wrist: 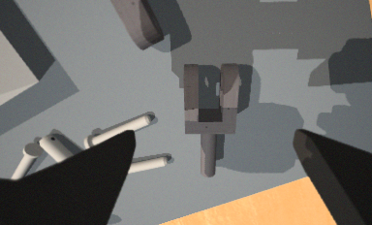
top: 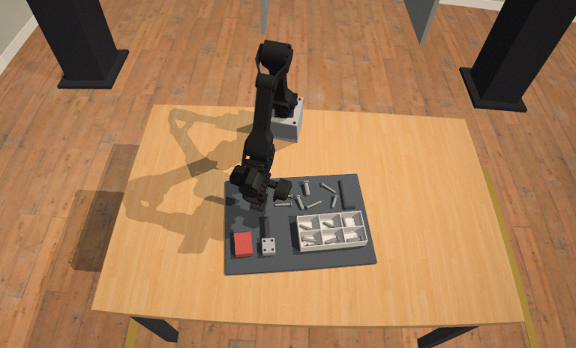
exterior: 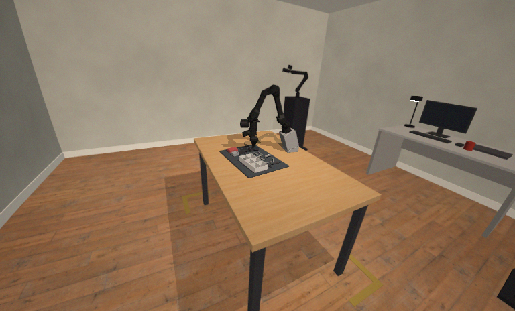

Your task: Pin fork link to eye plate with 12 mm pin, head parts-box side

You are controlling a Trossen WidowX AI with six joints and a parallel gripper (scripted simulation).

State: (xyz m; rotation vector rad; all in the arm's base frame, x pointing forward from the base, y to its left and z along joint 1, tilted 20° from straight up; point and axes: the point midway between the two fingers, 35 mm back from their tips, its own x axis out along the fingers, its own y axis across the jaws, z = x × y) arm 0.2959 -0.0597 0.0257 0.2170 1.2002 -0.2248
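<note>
Progress: no assembly is evident. The fork link [top: 262, 207] [wrist: 210, 127] lies apart from the eye plate [top: 265, 226] [wrist: 138, 21], and no pin is seen through its cheeks. Pick-up of the fork is judged to be the step in hand; alignment with the eye and pinning are left. Loose pins [top: 306, 188] [wrist: 121, 130] lie on the mat [top: 331, 263] [exterior: 279, 165] [wrist: 97, 65]; the 12 mm one cannot be identified by sight.

Hand [top: 258, 201] [exterior: 253, 145] [wrist: 213, 137]: released, fingers spread wide, nothing grasped. Fork located below it, near centre of the wrist frame; largely covered in the top view.

Orientation: in the wrist view, the fork's long axis runs nearly vertically, cheeks toward the upper edge, stem toward the lower. The eye plate is slanted there, its rounded end toward lower right; some turning of the fork may be required.
</note>
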